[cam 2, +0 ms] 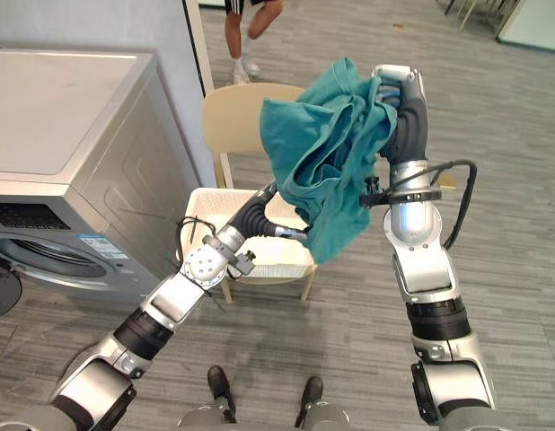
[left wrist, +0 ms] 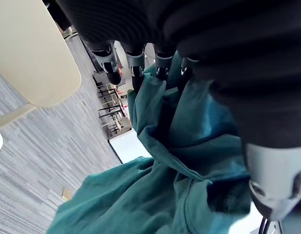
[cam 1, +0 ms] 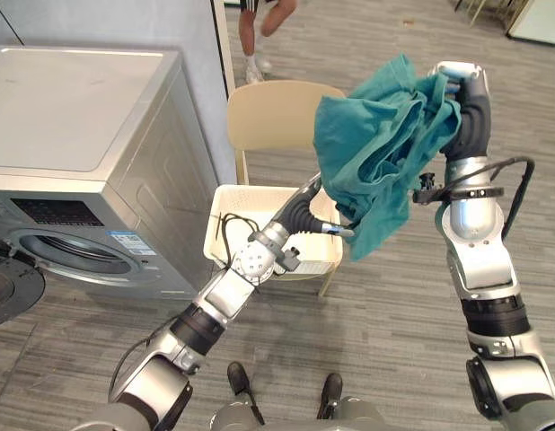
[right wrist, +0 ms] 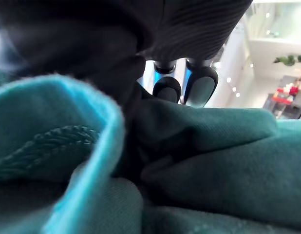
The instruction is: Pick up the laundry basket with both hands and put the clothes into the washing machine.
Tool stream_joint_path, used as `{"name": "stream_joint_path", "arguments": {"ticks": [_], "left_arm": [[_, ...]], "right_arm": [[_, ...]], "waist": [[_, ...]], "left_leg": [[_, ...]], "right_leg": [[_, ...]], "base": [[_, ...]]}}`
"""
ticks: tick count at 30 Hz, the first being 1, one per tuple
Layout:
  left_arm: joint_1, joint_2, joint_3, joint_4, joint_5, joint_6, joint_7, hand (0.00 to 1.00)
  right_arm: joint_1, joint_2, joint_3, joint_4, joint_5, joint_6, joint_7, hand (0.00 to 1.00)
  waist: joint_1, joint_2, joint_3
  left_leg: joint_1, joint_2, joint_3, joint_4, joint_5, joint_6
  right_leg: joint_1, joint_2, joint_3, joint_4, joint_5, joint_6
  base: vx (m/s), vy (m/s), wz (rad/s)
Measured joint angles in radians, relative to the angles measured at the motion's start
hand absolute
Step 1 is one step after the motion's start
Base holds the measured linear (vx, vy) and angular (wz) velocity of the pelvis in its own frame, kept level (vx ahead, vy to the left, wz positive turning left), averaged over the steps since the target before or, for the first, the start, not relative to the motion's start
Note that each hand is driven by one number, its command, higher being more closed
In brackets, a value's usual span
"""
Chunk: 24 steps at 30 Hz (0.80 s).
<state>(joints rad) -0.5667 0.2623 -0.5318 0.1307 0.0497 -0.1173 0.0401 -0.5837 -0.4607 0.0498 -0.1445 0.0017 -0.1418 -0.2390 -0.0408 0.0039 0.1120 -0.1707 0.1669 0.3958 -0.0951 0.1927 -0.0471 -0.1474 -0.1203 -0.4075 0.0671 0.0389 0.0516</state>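
Your right hand (cam 1: 463, 94) squeezes the green cloth (cam 1: 376, 171); your left hand's (left wrist: 107, 53) hold, can't tell. The cloth may slip down, not far from the washer (cam 1: 80, 180).

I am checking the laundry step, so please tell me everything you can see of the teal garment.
The teal garment is a soft, woven-looking cloth, bunched in deep folds, with a stitched hem seen in the right wrist view. It hangs in the air above the beige chair and the white basket. The right hand grips its top; the left hand touches it lower down. Its lower end dangles free.
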Motion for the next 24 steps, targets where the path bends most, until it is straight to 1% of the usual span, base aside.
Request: {"name": "stream_joint_path", "arguments": {"ticks": [1,3,4,5,8,10,14,17,18,21,24], "left_arm": [[-0.009,-0.002,-0.010,0.000,-0.004,0.000,0.006,0.00],[-0.016,-0.002,-0.017,0.000,-0.050,0.000,0.008,0.00],[-0.029,-0.002,-0.026,0.002,-0.092,0.000,0.008,0.00],[-0.042,-0.002,-0.034,0.009,-0.124,0.000,0.008,0.00],[-0.089,-0.002,-0.067,0.050,-0.262,0.002,0.004,0.00],[-0.101,-0.002,-0.074,0.056,-0.355,0.002,0.006,0.00],[-0.137,-0.003,-0.095,0.068,-0.417,0.004,0.013,0.00],[-0.157,-0.010,-0.096,0.068,-0.452,0.003,0.032,0.00],[-0.159,-0.011,-0.095,0.068,-0.454,0.002,0.035,1.00],[-0.160,-0.028,-0.093,0.068,-0.471,-0.006,0.060,1.00],[-0.159,-0.035,-0.084,0.064,-0.470,-0.021,0.074,1.00]], "right_arm": [[-0.009,0.000,0.010,0.000,0.002,-0.003,0.000,1.00],[-0.017,0.000,0.026,-0.001,0.008,-0.005,0.000,1.00],[-0.017,0.001,0.035,-0.007,0.013,-0.005,0.001,1.00],[-0.017,0.003,0.043,-0.011,0.023,-0.005,0.001,1.00],[-0.019,0.020,0.073,-0.016,0.036,-0.003,0.005,1.00],[-0.020,0.029,0.098,-0.027,0.039,-0.002,0.006,1.00],[-0.032,0.033,0.133,-0.027,0.046,0.000,0.007,1.00],[-0.046,0.049,0.151,-0.027,0.048,0.001,0.006,1.00],[-0.046,0.052,0.154,-0.027,0.049,0.001,0.006,1.00],[-0.046,0.077,0.158,-0.027,0.049,0.001,0.001,1.00],[-0.045,0.100,0.171,-0.026,0.049,-0.003,-0.001,1.00]], "waist": [[0.001,0.004,0.009],[0.002,0.006,0.019],[0.003,0.007,0.019],[0.004,0.007,0.022],[0.003,0.008,0.049],[0.004,0.013,0.057],[0.003,0.028,0.065],[0.002,0.032,0.068],[0.002,0.032,0.068],[0.003,0.032,0.072],[0.002,0.032,0.096]], "left_leg": [[-0.002,-0.002,-0.003,0.000,0.000,0.000],[-0.012,-0.004,-0.008,0.000,0.000,0.000],[-0.028,-0.005,-0.010,0.000,0.000,0.000],[-0.038,-0.006,-0.011,0.000,0.007,0.009],[-0.039,-0.011,-0.012,0.001,0.008,0.010],[-0.045,-0.011,-0.017,0.001,0.008,0.010],[-0.056,-0.011,-0.028,0.001,0.008,0.010],[-0.058,-0.011,-0.030,0.001,0.008,0.010],[-0.058,-0.011,-0.031,0.001,0.008,0.010],[-0.057,-0.011,-0.032,0.001,0.008,0.010],[-0.051,-0.011,-0.028,0.001,0.008,0.010]], "right_leg": [[0.000,-0.002,-0.002,0.000,0.000,0.000],[-0.008,-0.004,-0.005,-0.001,0.000,0.001],[-0.022,-0.004,-0.005,0.000,0.000,0.000],[-0.033,-0.005,-0.005,0.000,0.001,0.002],[-0.033,-0.009,-0.006,0.000,0.003,0.004],[-0.038,-0.009,-0.008,0.000,0.003,0.004],[-0.045,-0.008,-0.011,0.000,0.003,0.005],[-0.048,-0.008,-0.011,0.001,0.002,0.005],[-0.048,-0.008,-0.011,0.001,0.002,0.005],[-0.048,-0.008,-0.011,0.003,0.002,0.005],[-0.048,-0.010,-0.005,0.009,0.001,0.005]], "base": [[0.05,0.012,0.07],[0.05,0.006,0.05],[0.05,0.001,0.01],[0.08,0.005,0.02],[0.07,0.005,0.01],[0.09,-0.008,0.01],[0.07,-0.006,0.03],[0.05,0.000,0.00],[0.05,-0.003,0.01],[0.03,0.000,0.01],[0.01,0.000,-0.03]]}}
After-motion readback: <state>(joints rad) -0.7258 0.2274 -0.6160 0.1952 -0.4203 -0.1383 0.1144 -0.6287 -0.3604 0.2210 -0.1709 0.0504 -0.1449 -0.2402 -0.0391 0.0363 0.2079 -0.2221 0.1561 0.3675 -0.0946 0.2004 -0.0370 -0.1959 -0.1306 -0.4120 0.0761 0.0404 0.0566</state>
